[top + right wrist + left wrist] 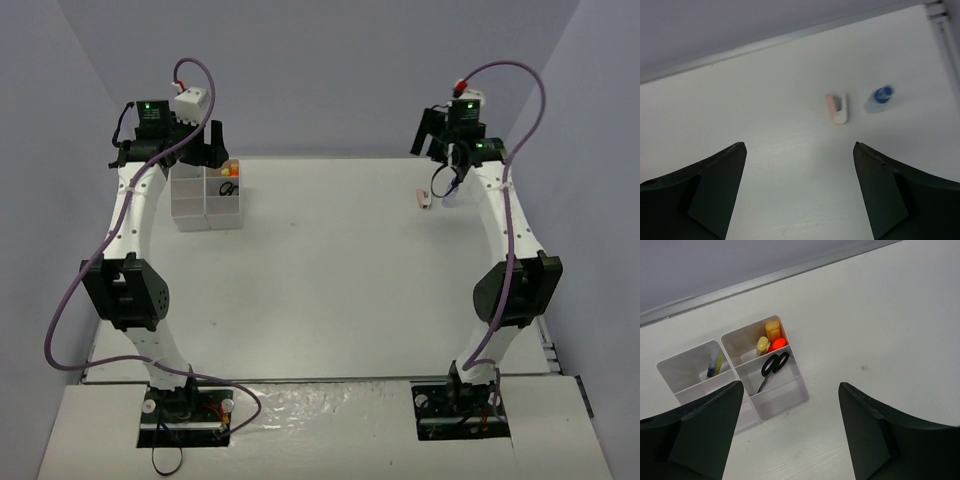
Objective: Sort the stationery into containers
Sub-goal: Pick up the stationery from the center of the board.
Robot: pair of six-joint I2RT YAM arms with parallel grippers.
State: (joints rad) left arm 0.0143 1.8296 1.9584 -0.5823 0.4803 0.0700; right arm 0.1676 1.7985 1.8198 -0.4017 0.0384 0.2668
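White divided tray (780,407) at the table's (330,280) far left, black-handled scissors (772,366) in a middle compartment, yellow stick (772,330) and orange marker (777,344) in the one behind it, left gripper (790,385) above with fingers spread and empty, right gripper (799,145) a little wider apart, pink piece (836,107) and blue-capped bottle (882,95) near each other on the bare table at far right.

- The white tabletop (330,280) lies open across the middle of the top view, between the white translucent plastic six-compartment tray (205,215) at upper left and the small pink-and-white piece (424,197) at upper right.
- In the left wrist view, black-handled scissors (771,367) fill the tray's centre compartment; the compartment below them is free.
- In the right wrist view, that piece and the clear blue-capped bottle (879,98) lie near each other at upper right, a narrow gap between them.
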